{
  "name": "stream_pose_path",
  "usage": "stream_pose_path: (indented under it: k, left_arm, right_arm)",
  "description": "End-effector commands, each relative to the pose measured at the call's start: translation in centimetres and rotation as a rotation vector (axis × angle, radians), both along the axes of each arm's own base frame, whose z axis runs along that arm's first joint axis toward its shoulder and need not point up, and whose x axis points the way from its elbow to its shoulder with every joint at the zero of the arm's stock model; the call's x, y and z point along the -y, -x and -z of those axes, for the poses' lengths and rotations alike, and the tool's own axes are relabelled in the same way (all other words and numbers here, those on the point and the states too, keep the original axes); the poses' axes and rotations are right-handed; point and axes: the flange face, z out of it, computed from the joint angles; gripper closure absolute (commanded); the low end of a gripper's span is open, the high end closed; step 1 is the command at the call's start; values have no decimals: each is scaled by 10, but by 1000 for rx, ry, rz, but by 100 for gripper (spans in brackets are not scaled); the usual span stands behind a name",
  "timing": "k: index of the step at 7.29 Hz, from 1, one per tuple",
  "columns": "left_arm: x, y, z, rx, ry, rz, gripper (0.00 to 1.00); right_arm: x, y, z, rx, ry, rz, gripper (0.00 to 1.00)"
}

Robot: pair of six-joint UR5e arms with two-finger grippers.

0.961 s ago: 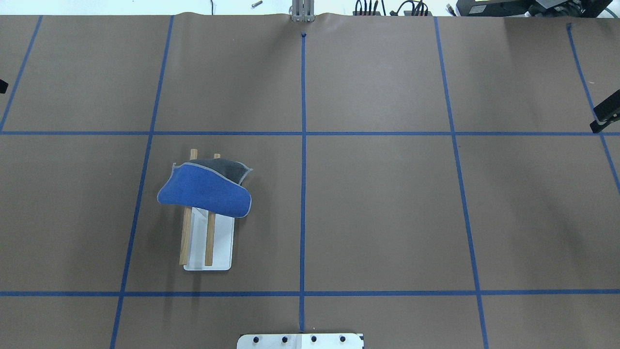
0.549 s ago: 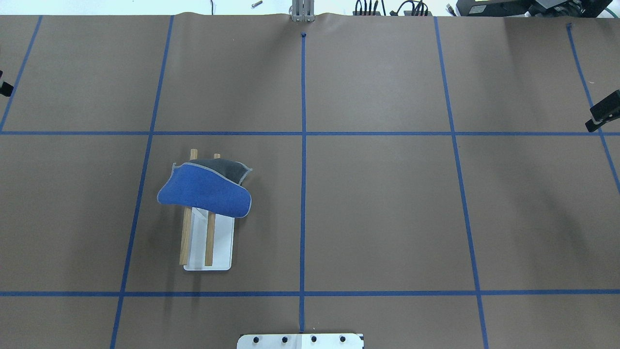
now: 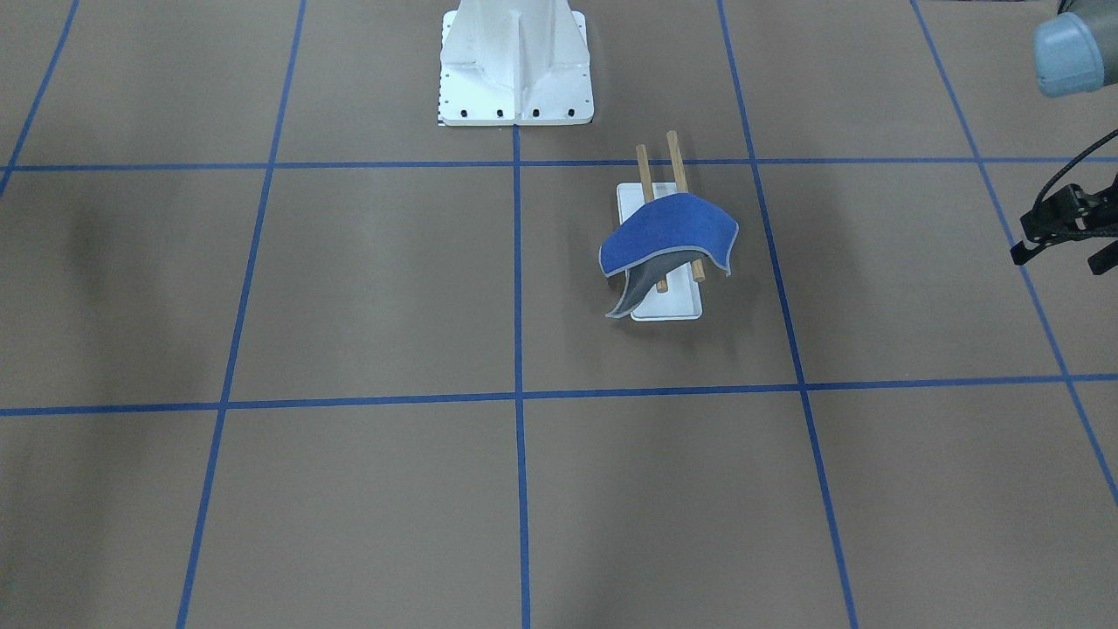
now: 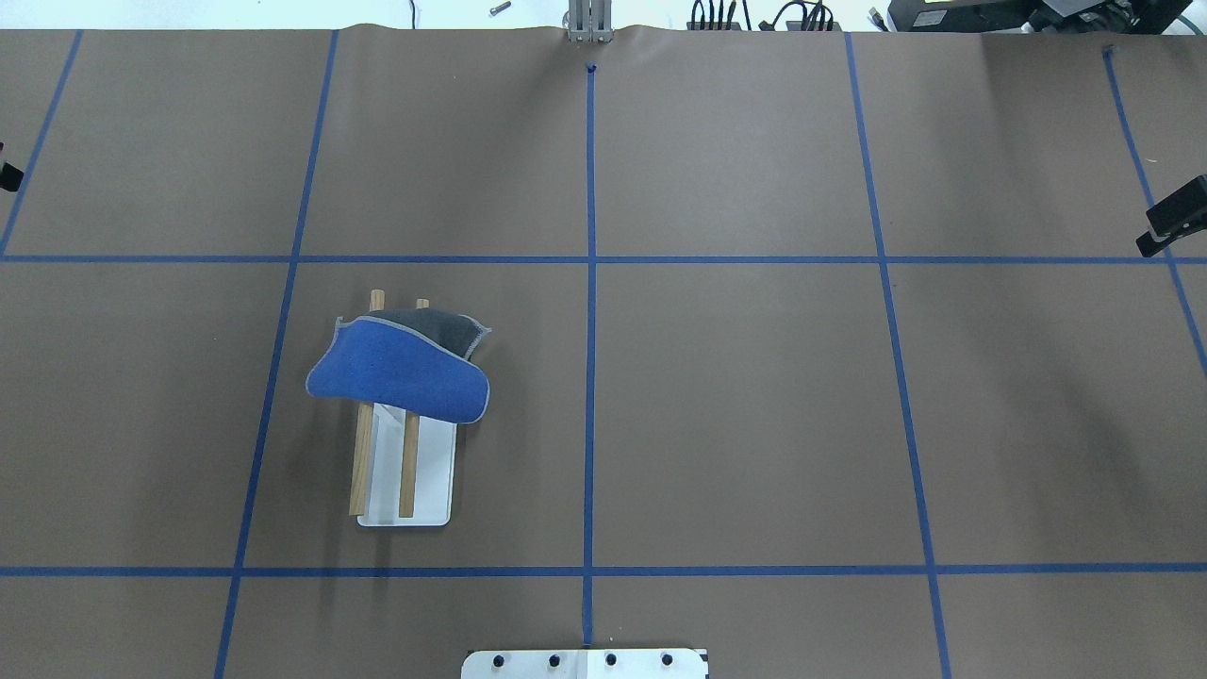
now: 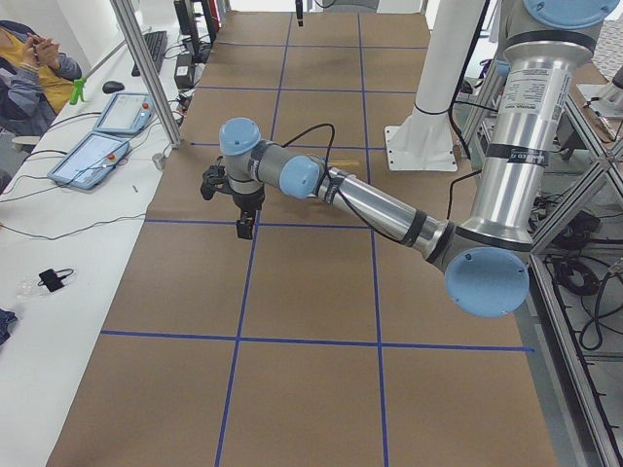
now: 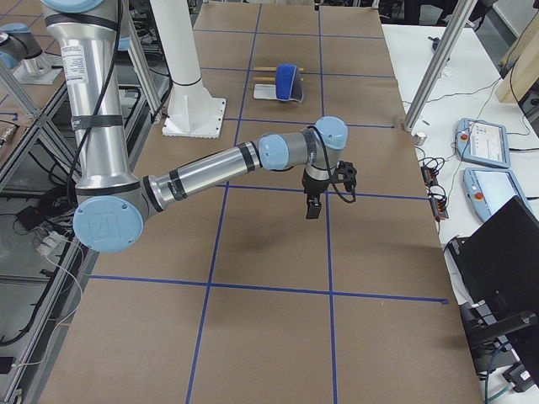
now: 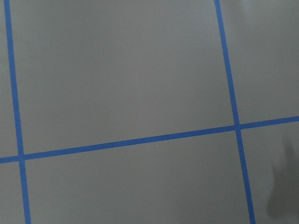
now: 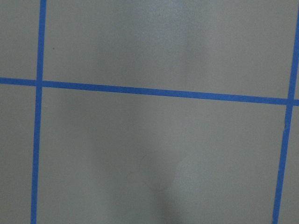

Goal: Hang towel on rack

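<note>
The towel (image 4: 396,377) hangs blue side up across the two wooden dowels of the rack (image 4: 429,481), with a dark grey corner folded out at the far end. It also shows in the front-facing view (image 3: 668,231) over the rack's white base plate (image 3: 677,307), and in the exterior right view (image 6: 288,82). My left gripper (image 3: 1061,231) hovers far off towards the table's left end (image 5: 243,227), empty. My right gripper (image 4: 1169,219) hovers near the table's right end (image 6: 312,208), empty. I cannot tell whether either is open or shut. Both wrist views show only brown paper and blue tape.
The white bolted pedestal (image 3: 515,65) stands at the robot's edge of the table, near the rack. Blue tape lines grid the brown paper. Tablets and cables lie on the white bench (image 5: 92,156) beyond the far edge, where a seated person shows.
The visible part of the right gripper has shifted slightly inward at the overhead view's right edge. The left gripper's tip barely moved. Towel and rack have not moved.
</note>
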Motion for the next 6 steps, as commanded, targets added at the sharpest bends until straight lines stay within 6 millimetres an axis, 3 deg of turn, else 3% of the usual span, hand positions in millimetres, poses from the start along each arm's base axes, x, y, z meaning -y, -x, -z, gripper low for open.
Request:
stream_pose_path:
  k: [1,3,6]
  left_arm:
    - [-4,3,-31,14,48,-2,2]
    - [1,19,-51,21,-20,-35,2]
    - [1,22,-40,20,-76,-60,2]
  right_arm:
    - [-5,-7,-8,18,22,-7,0]
    - [-9,-23,-17,51,50,-33,0]
    - [-22,-28,-39,53,86,-34,0]
